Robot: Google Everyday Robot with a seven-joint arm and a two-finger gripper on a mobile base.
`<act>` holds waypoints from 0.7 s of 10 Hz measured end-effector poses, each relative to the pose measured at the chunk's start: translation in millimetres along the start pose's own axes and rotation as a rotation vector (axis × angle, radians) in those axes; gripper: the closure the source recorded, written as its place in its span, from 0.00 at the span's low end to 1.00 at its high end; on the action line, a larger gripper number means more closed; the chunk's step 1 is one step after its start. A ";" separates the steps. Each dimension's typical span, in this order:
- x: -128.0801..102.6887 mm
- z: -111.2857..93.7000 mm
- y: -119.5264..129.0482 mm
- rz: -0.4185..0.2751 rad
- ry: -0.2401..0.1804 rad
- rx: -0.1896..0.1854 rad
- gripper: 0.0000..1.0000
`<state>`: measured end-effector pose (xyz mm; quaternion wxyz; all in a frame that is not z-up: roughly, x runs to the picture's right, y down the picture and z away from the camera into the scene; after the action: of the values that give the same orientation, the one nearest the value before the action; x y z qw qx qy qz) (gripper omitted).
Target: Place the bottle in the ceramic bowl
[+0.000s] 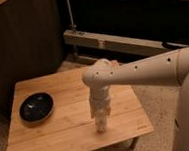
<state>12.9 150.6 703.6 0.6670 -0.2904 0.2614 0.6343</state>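
Observation:
The dark, glossy ceramic bowl point(36, 106) sits on the left part of the wooden table point(59, 141). My gripper point(100, 120) points straight down over the table's right-middle, well to the right of the bowl. It is shut on the small whitish bottle point(100, 127), whose lower end shows just under the fingers, at the table top. The upper part of the bottle is hidden by the gripper and the white wrist.
My white arm point(148, 72) reaches in from the right, above the table's right half. A metal shelf rail point(115, 43) runs behind the table and a dark cabinet wall point(19, 42) stands at the back left. Speckled floor surrounds the table.

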 end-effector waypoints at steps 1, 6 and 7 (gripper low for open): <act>-9.2 -16.6 0.1 -0.007 -0.012 0.009 1.00; -119.1 -126.7 34.9 -0.128 -0.070 0.072 1.00; -134.7 -132.0 51.4 -0.158 -0.076 0.071 1.00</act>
<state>-43.7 -36.5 705.7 0.7342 -0.2620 0.2344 0.5808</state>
